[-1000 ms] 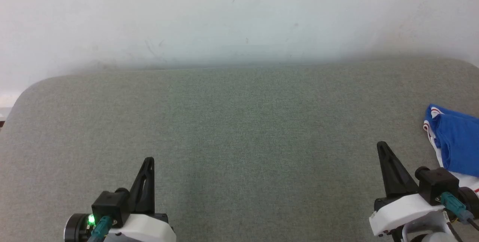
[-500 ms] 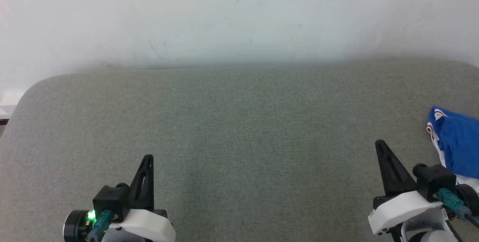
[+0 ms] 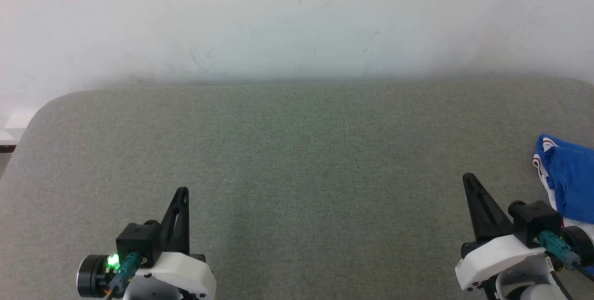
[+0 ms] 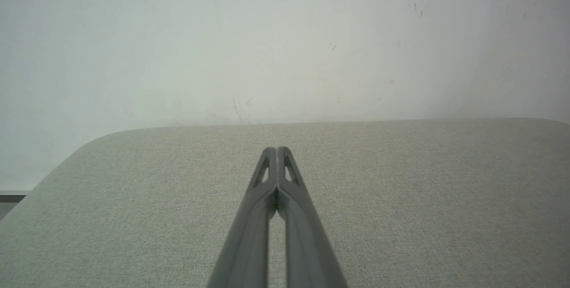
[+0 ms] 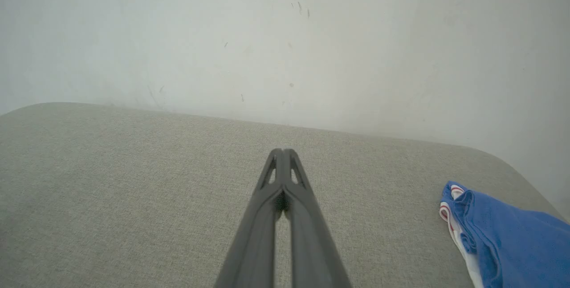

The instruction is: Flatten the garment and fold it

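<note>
The left gripper [image 3: 182, 192] and right gripper [image 3: 467, 178] are being held clenched and empty over the grey table [image 3: 297, 151], probably because the bunched shirt [image 3: 570, 184], at its right edge, is not yet being reached.

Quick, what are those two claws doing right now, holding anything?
Left gripper: shut, holding nothing.
Right gripper: shut, holding nothing; garment lies apart from it.

the head camera is turning slightly to the robot's left and tipping up: the wall marks [image 3: 200, 56] and the tabletop [image 3: 297, 151] are sliding right and down in its view, and the garment [image 3: 570, 181] at the tabletop's right edge is slipping further out of frame. the left claw [image 3: 183, 191] and right claw [image 3: 467, 178] are edging forward and leftward over the tabletop.
</note>
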You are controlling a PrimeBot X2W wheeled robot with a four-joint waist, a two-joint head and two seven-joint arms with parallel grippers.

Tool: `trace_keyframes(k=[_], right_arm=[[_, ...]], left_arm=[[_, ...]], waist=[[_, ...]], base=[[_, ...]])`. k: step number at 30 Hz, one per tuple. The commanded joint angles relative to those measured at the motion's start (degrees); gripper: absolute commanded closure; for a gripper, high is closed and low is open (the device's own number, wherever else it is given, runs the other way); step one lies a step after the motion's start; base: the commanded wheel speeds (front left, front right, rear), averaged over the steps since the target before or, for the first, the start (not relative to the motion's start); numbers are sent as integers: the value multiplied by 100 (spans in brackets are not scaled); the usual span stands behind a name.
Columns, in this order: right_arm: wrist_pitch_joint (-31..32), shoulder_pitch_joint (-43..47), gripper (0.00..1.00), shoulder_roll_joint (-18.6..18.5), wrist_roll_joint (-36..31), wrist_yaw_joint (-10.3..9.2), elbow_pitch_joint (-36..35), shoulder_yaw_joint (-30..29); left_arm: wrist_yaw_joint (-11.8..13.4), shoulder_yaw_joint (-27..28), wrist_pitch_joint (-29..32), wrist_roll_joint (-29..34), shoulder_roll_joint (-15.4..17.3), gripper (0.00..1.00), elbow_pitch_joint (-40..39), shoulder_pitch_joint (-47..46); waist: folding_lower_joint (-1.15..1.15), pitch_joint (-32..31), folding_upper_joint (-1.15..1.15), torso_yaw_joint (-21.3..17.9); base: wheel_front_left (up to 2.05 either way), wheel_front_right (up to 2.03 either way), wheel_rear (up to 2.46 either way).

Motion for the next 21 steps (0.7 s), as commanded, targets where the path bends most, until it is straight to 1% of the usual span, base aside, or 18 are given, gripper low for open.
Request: trace_keyframes(k=[1, 21], right_arm=[[39, -83, 100, 15, -56, -9, -52, 24], [262, -118, 100, 18, -138, -11, -148, 73]], left_arm=[[-38, 43, 34, 80, -43, 100, 20, -97], [-109, 184, 257, 289, -138, 100, 66, -229]], waist=[[0, -2, -1, 8], [0, -21, 0, 97]], base=[[0, 0, 0], [0, 0, 0]])
